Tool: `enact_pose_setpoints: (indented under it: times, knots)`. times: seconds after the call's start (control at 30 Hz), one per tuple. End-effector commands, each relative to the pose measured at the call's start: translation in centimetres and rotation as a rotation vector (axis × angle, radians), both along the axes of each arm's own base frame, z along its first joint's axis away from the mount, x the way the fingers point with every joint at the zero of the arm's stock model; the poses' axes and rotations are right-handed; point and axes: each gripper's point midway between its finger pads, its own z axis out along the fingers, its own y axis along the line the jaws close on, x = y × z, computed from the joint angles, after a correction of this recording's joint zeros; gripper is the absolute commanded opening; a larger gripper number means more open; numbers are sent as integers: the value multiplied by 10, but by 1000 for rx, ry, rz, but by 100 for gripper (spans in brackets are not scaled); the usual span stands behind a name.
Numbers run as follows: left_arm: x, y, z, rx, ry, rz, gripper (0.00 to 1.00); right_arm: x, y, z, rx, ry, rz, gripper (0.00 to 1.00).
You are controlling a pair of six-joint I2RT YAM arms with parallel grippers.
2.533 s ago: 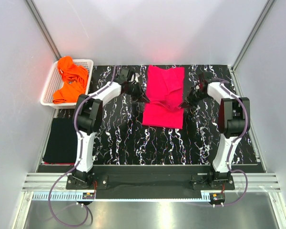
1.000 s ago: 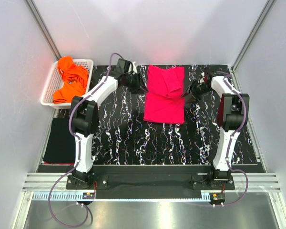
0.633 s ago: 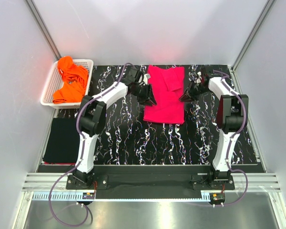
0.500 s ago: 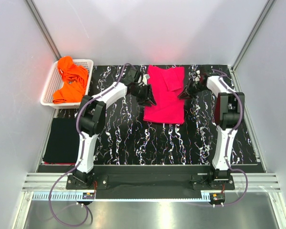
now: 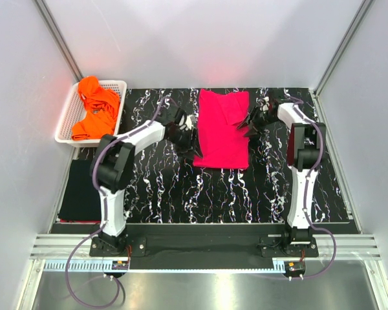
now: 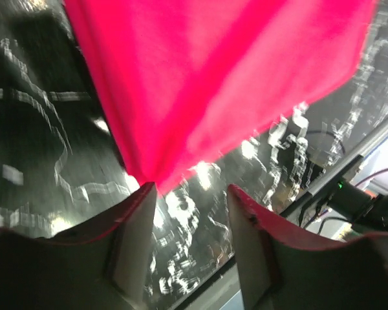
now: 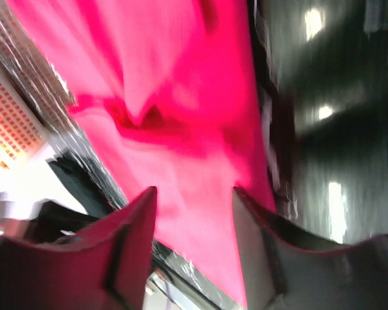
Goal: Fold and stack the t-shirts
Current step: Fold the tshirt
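- A black mat with white veins (image 5: 168, 187) covers the table; plain white walls stand around it.
- The pink t-shirt (image 5: 223, 132) lies flat on the far middle of the mat; it looks partly folded.
- The left gripper (image 5: 190, 145) sits at the pink t-shirt's near left corner, its jaws spread, pinching nothing; the right gripper (image 5: 251, 123) sits at its right edge, also spread and holding nothing.
- The orange t-shirts (image 5: 94, 106) are in a white basket (image 5: 64, 123) far left of the pink t-shirt; a black t-shirt (image 5: 81, 190) lies folded to its near left.
- I think each claw should pinch only the edge; then both should lift together so the fold lands straight.
- The top view shows the whole shirt; the left wrist view shows the corner touching one of the fingers (image 6: 132, 239).
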Motion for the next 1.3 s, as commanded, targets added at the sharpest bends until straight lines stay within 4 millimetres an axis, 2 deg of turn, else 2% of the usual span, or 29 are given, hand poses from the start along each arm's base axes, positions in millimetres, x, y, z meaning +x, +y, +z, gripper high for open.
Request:
enact_pose_setpoints:
  times: [0.0,0.03,0.07,0.17,0.27,0.3,0.33,0.43,0.63,0.9,1.27]
  knots:
    - [10,5,54,-26,-188,-11,56,-26,-6,65,-37,-106,35,62]
    - [9,6,53,-25,-185,-12,57,-44,-7,67,-42,-93,43,66]
    - [8,6,49,-21,-175,-13,57,-52,-9,67,-62,-100,53,72]
    - [4,5,40,-29,-134,-18,60,-88,-14,56,-95,-76,88,76]
    - [3,6,28,-18,-105,-18,61,-114,-17,40,-106,-56,99,74]
    - [5,6,25,-14,-102,-18,61,-113,-15,38,-91,-84,98,68]
    - [5,7,22,-13,-95,-20,61,-121,-13,32,-72,-68,100,63]
    - [7,9,11,-4,-65,-6,60,-124,-7,23,-34,-65,109,49]
    - [9,8,-8,1,-20,-8,59,-136,-9,2,-42,-39,132,53]
    - [6,11,-17,9,16,4,57,-149,-9,-9,-42,-2,132,55]
    - [5,6,-26,-5,65,12,38,-151,-2,-10,11,8,115,50]
